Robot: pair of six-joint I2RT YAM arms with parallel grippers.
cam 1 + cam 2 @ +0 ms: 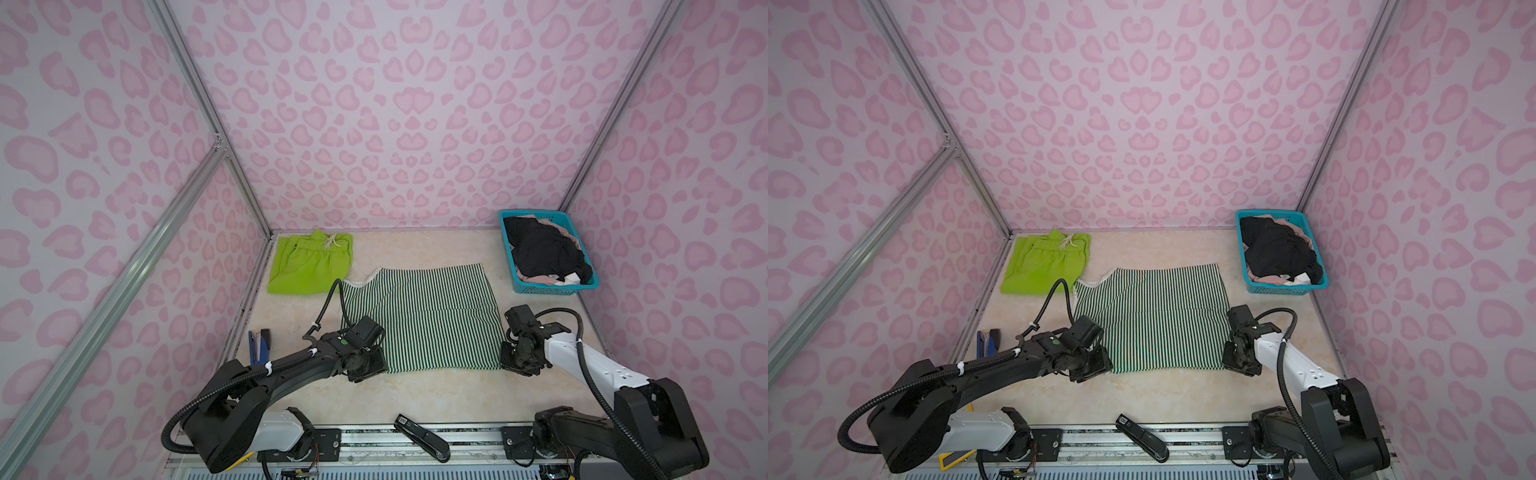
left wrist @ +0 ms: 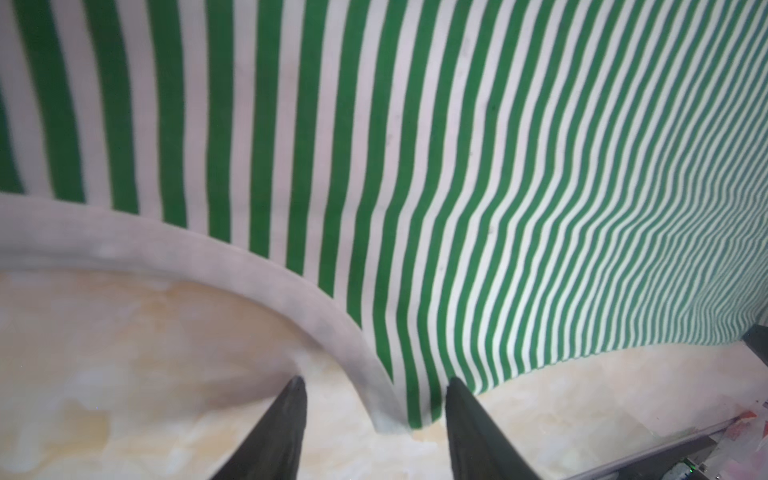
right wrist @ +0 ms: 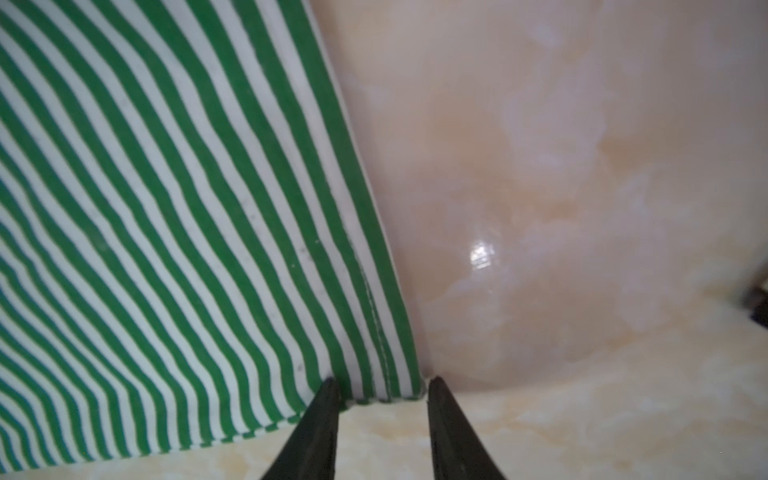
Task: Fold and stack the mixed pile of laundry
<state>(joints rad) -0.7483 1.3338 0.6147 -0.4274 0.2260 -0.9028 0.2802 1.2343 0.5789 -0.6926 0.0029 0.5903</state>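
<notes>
The green-and-white striped top [image 1: 419, 316] [image 1: 1150, 316] lies spread flat mid-table. Folded lime-green shorts [image 1: 309, 264] [image 1: 1044, 264] rest at the back left. Black and beige-pink clothes [image 1: 540, 249] fill the basket. My left gripper [image 1: 370, 370] [image 2: 376, 380] is low at the top's near left corner, open, its tips either side of the white-trimmed corner [image 2: 390, 407]. My right gripper [image 1: 509, 363] [image 3: 382, 380] is down at the near right corner, open, with the hem corner [image 3: 386, 386] between its tips. Neither pair of jaws is closed on the cloth.
A teal lattice basket [image 1: 548, 287] [image 1: 1279, 287] stands at the back right against the wall. A blue tool [image 1: 259, 345] lies by the left wall. A black stapler [image 1: 422, 436] rests on the front rail. Pink patterned walls close in three sides.
</notes>
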